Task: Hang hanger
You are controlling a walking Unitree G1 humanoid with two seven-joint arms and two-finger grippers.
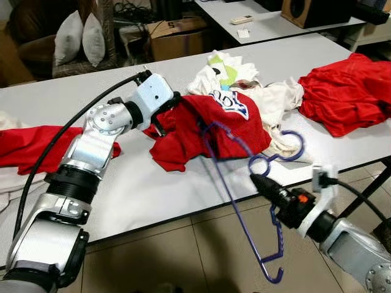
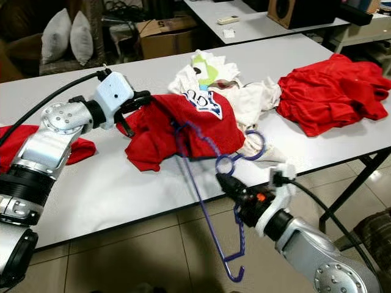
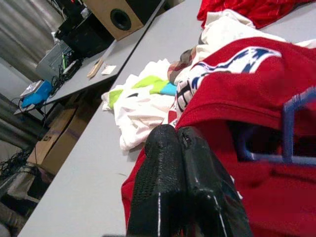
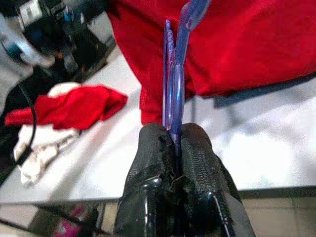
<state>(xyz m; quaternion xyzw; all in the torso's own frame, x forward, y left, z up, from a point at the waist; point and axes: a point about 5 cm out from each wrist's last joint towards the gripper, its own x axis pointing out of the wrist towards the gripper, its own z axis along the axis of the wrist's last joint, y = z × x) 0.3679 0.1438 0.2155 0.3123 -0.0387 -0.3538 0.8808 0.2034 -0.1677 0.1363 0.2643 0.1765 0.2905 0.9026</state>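
While the hanger [image 1: 244, 201] is only half inside the shirt [image 1: 208, 125], you want to finish threading before anything gets hung. It's a blue-purple wire hanger: one shoulder is tucked under the red shirt on the table [image 1: 153, 189], the rest sticks out past the table edge, with the free shoulder dangling low over the floor.

How I'd run this step:
- Keep the right pincer [image 4: 174, 143] as the driver — push the frame along its own line, further under the fabric, not sideways. A sideways pull would likely drag the whole shirt off the edge.
- Use the left pincer [image 3: 177, 143] as the anchor. Lift the fabric a little so the free shoulder can slip in.
- Watch the white clothes [image 1: 275, 104] just behind the shirt — the loop near the right pincer lies close to them and could snag.

Pincer state:
- Right: clamped on the hanger's thin frame, both fingers pressed flat against it, out in front of the table edge. Grip looks narrow and near the tips, so the frame may pivot under load.
- Left: fingers pressed together, at the left edge of the shirt, apparently pinching its cloth. The contact itself is hidden behind the fingers, so treat that hold as probable.
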